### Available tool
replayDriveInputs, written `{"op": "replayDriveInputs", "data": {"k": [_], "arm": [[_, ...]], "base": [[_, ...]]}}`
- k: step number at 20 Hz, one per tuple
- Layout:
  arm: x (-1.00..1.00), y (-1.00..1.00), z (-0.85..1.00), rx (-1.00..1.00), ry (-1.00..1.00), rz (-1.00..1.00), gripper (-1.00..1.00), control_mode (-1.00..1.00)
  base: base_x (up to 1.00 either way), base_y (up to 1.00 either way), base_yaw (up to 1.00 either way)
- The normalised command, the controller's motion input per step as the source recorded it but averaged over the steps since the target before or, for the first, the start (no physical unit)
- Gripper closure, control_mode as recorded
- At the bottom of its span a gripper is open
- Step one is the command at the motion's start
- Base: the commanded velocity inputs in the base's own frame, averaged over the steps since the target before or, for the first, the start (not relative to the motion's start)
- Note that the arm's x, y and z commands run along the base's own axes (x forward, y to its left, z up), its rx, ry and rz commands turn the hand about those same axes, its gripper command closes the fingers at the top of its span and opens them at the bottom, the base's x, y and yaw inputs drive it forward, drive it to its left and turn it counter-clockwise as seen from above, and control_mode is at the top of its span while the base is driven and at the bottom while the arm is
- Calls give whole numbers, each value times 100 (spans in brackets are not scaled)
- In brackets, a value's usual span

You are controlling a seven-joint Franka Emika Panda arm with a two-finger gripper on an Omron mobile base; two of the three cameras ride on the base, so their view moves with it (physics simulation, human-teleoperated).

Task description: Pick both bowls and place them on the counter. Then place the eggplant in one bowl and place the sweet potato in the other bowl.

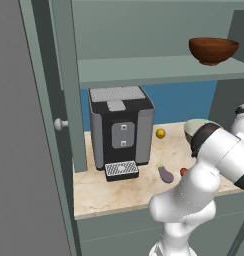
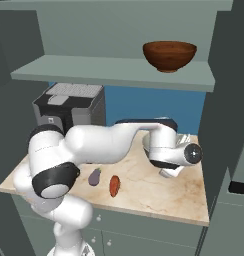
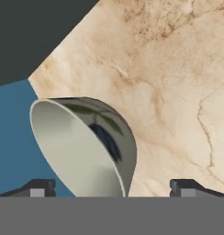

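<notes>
Finger tips of the gripper point(image 3: 111, 188) stand wide apart, nothing between them, just above the grey-beige bowl point(image 3: 81, 147), which sits empty on the counter point(image 3: 178, 92) near the blue back wall. First bowl looks placed. Next move, by my reading: lift clear and reach up to the shelf point(image 2: 94, 70) for the wooden bowl point(image 2: 169, 55), also empty. Eggplant point(image 2: 95, 176) and sweet potato point(image 2: 114, 185) lie side by side on the marble, untouched.
</notes>
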Motion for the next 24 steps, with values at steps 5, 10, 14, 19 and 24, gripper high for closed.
{"op": "replayDriveInputs", "data": {"k": [5, 10, 14, 19, 24], "arm": [[-34, 0, 60, -7, 7, 3, -100, -100], [-49, 0, 50, -11, 1, 8, -100, -100], [-54, 0, 49, -10, -5, 10, -100, -100], [-45, 5, 54, -12, -1, 5, -100, -100], [-41, 14, 59, -14, 0, 2, -100, -100]], "base": [[0, 0, 0], [0, 0, 0], [0, 0, 0], [0, 0, 0], [0, 0, 0]]}}
